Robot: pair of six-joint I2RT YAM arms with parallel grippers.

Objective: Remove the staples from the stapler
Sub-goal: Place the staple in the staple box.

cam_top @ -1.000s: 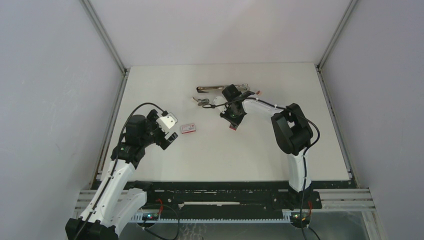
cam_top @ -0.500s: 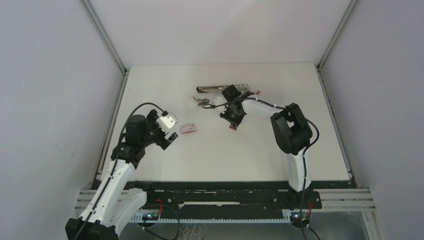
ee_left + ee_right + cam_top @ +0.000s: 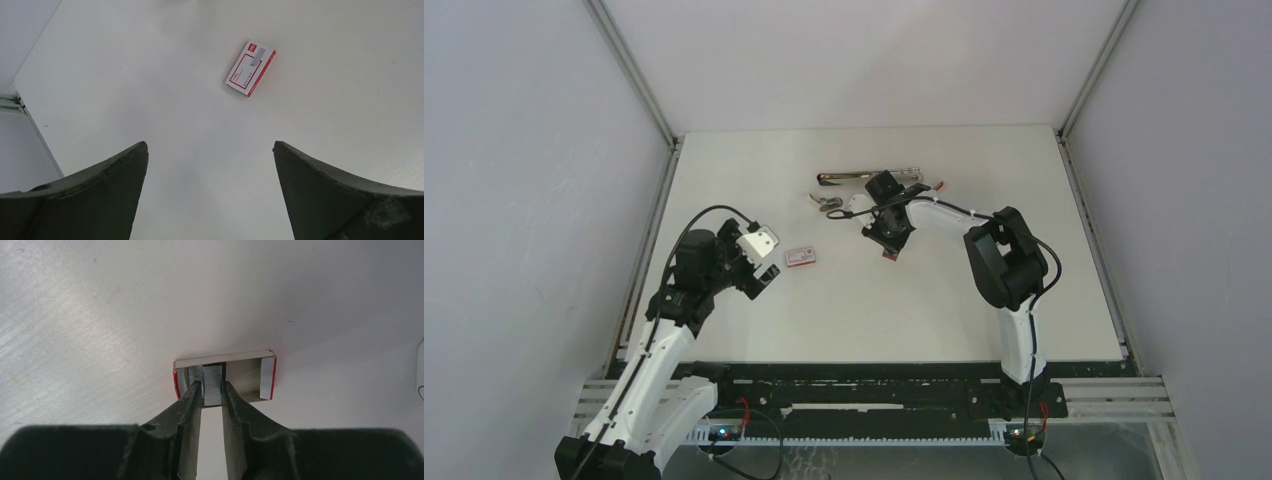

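Observation:
The stapler (image 3: 869,178) lies swung open, long and metallic, at the back of the table. My right gripper (image 3: 887,243) is in front of it, pointing down into a small open red-and-white box (image 3: 889,256). In the right wrist view its fingertips (image 3: 192,390) are at both sides of a short grey strip of staples (image 3: 213,376) resting in that open box (image 3: 245,382); the right gripper (image 3: 212,386) is starting to open around the strip. My left gripper (image 3: 759,262) hovers at the left, wide open and holding nothing (image 3: 210,144).
A closed red-and-white staple box (image 3: 801,257) lies just right of the left gripper, ahead of it in the left wrist view (image 3: 250,67). A small dark metal item (image 3: 828,205) sits left of the right wrist. The table's left edge (image 3: 30,107) is close.
The right wrist has crept slightly to the left. The left arm and both boxes have not moved.

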